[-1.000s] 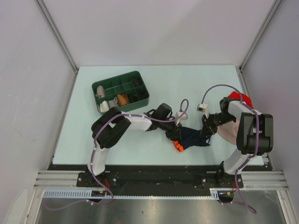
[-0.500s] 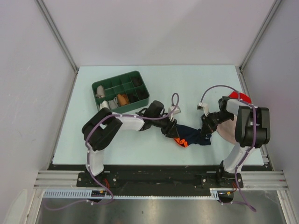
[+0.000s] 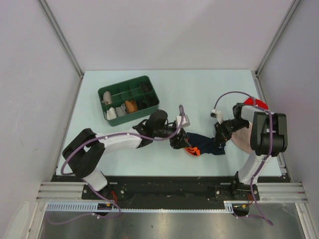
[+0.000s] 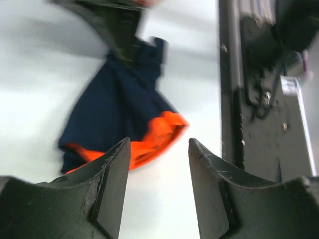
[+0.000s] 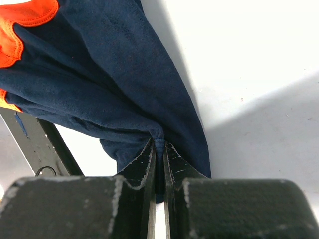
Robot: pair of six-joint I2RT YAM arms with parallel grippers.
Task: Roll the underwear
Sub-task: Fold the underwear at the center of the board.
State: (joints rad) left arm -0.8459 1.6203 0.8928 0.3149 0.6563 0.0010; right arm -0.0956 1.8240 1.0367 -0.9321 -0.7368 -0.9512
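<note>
The navy-blue underwear (image 3: 205, 145) with orange trim lies bunched on the table between my two grippers. In the left wrist view the underwear (image 4: 119, 104) lies ahead of my open, empty left gripper (image 4: 158, 149), its orange edge just past the fingertips. My left gripper (image 3: 178, 141) is at the cloth's left end. My right gripper (image 3: 220, 136) is at the cloth's right end. In the right wrist view my right gripper (image 5: 158, 147) is shut on a pinched fold of the underwear (image 5: 99, 89).
A green compartment tray (image 3: 112, 92) with small items stands at the back left. A red cloth (image 3: 259, 104) and a beige-pink cloth (image 3: 241, 140) lie at the right, behind the right arm. The table's black front rail (image 3: 169, 177) runs close below the underwear.
My left arm has stretched out and swung left, and its gripper has lifted up, off the underwear. The orange end now lies free. The right gripper has kept its hold.
</note>
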